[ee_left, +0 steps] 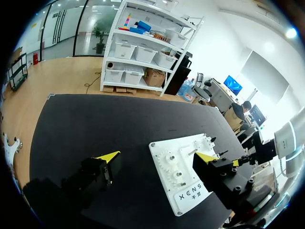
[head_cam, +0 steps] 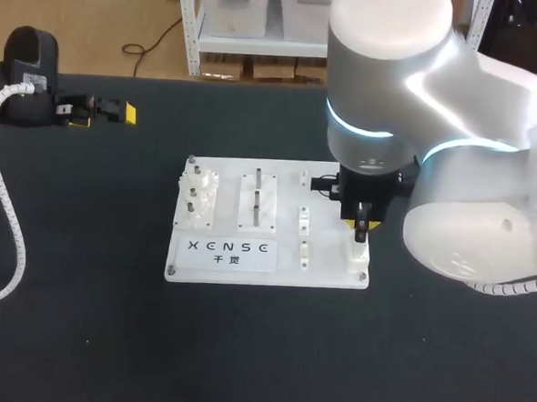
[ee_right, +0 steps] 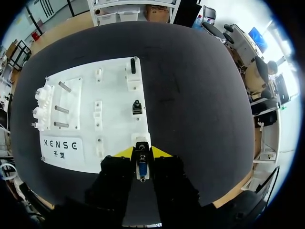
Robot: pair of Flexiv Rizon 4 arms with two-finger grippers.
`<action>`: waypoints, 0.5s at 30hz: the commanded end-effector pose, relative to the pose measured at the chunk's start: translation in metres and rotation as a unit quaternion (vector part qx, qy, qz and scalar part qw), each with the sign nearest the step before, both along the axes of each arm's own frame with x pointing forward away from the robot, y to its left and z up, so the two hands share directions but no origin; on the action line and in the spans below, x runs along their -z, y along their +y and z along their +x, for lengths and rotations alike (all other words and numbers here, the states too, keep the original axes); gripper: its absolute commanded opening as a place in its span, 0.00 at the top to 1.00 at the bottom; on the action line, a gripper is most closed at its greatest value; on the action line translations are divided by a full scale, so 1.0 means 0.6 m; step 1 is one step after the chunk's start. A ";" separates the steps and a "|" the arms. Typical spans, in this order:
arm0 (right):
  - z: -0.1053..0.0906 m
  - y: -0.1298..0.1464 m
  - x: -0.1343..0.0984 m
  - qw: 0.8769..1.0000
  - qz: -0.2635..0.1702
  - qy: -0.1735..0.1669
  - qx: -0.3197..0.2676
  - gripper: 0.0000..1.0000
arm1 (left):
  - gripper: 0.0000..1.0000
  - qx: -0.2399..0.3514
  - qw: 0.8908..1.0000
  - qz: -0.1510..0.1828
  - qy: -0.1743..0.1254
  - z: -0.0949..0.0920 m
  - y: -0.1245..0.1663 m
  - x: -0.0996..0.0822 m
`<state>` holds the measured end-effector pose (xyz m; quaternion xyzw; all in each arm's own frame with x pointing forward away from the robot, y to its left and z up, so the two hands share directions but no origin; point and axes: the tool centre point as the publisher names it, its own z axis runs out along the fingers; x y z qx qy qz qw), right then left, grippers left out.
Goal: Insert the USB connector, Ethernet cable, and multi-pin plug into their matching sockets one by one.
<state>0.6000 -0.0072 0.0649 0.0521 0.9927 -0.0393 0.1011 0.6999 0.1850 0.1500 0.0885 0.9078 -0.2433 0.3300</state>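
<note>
A matte black cloth-covered table (head_cam: 78, 335) carries a flat white rectangular plastic board (head_cam: 224, 257) at its middle. The glossy white-and-silver right arm (head_cam: 455, 130) hangs over the board's right edge. On the board stand thin metal pins, white gear-like parts (head_cam: 200, 197) and small white block sockets.

The right gripper (ee_right: 143, 152) has its jaws drawn close, clamped from both sides on a small metal-shelled multi-pin plug with a blue face (ee_right: 142, 168). The plug is just over a white corner socket (ee_right: 142, 139); whether they touch cannot be told. Further ahead, a blocky black connector (ee_right: 137, 106) and a slim black connector (ee_right: 133, 66) sit in white sockets.

The left gripper (ee_left: 157, 156) is near the table's far left corner, well apart from the board, jaws wide apart and holding nothing.
</note>
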 end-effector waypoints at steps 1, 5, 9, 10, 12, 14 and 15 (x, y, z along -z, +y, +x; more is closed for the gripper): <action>-0.005 -0.003 -0.003 1.000 0.003 -0.004 -0.002 1.00 | 0.00 0.000 1.000 0.000 0.000 0.000 0.000 0.000; -0.005 -0.004 -0.003 1.000 0.001 -0.006 -0.001 1.00 | 0.00 0.000 1.000 0.000 0.000 0.000 0.000 0.000; -0.004 -0.005 -0.001 1.000 0.000 -0.005 -0.001 1.00 | 0.00 0.000 1.000 0.000 0.000 0.000 0.000 0.000; -0.004 -0.005 -0.001 1.000 0.000 -0.005 -0.001 1.00 | 0.00 0.000 1.000 0.000 0.000 0.000 0.000 0.000; -0.004 -0.006 -0.001 1.000 -0.001 -0.004 -0.001 1.00 | 0.00 0.000 1.000 0.000 0.000 0.000 0.000 0.000; -0.004 -0.006 0.000 1.000 -0.002 -0.004 0.000 1.00 | 0.00 0.000 1.000 0.000 0.000 0.000 0.000 0.000; -0.004 -0.007 0.000 1.000 -0.002 -0.004 0.000 1.00 | 0.00 0.000 1.000 0.000 0.000 0.000 0.000 0.000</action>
